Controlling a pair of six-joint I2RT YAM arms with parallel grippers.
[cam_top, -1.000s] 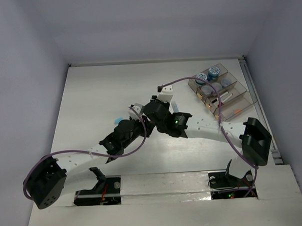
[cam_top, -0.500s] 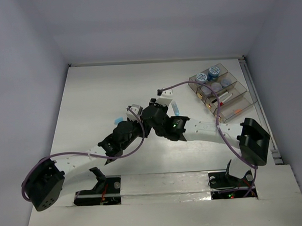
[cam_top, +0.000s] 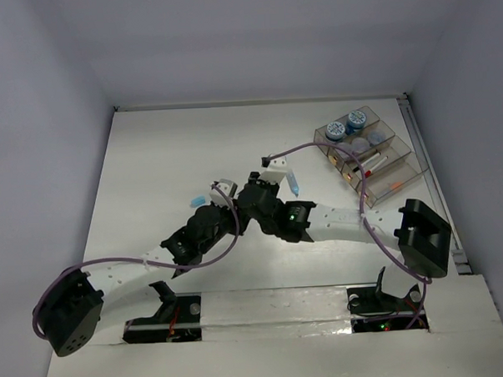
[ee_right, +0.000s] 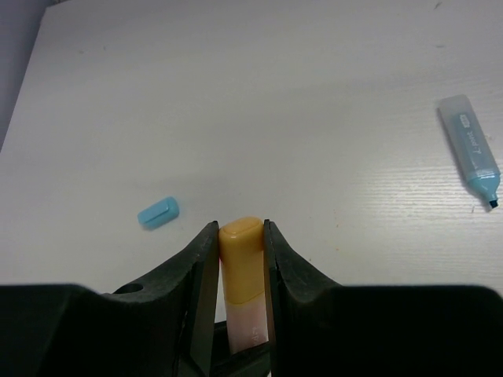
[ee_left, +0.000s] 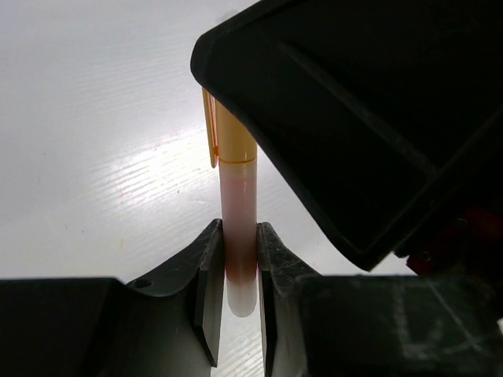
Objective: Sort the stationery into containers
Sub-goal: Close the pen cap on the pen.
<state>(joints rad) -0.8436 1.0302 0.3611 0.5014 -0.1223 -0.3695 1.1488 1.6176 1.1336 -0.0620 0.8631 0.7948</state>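
Currently I see both arms meeting mid-table on one item: the left gripper (ee_left: 234, 275) is clamped on the pale pink barrel of the orange-capped stick (ee_left: 235, 181), and the right gripper (ee_right: 240, 263) is closed tight on its orange cap end. A small light-blue piece (ee_right: 158, 212), eraser or cap, I cannot tell, lies on the table (ee_right: 299, 86) to the left, with a light-blue highlighter (ee_right: 474, 149) well apart to the right. The organiser tray (cam_top: 413, 166) sits at the far right with two blue-lidded jars (cam_top: 336, 130) in its far end
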